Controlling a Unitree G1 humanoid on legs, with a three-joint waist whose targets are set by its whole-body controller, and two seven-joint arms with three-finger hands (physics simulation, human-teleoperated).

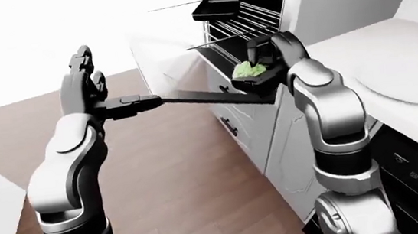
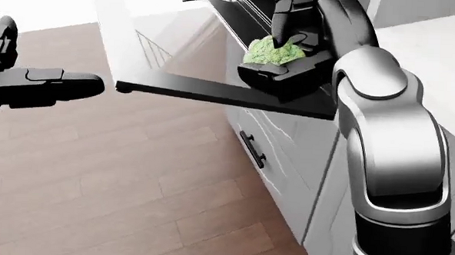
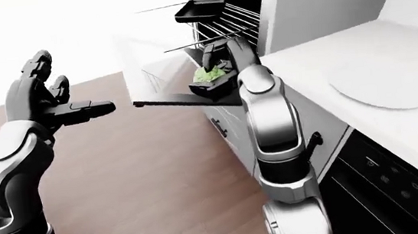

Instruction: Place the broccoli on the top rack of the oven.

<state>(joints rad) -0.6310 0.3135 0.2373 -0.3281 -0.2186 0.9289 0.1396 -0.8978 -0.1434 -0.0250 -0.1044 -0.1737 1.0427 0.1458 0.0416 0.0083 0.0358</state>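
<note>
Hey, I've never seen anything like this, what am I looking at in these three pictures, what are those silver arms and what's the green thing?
These are simulator renders from three cameras on a humanoid robot's head, looking out over its own arms. The right hand has its fingers closed round a green broccoli, held above the open oven door. The oven stands open, with wire racks and a dark tray inside. The left hand is empty, fingers spread, over the wooden floor. A white plate lies on the white counter.
</note>
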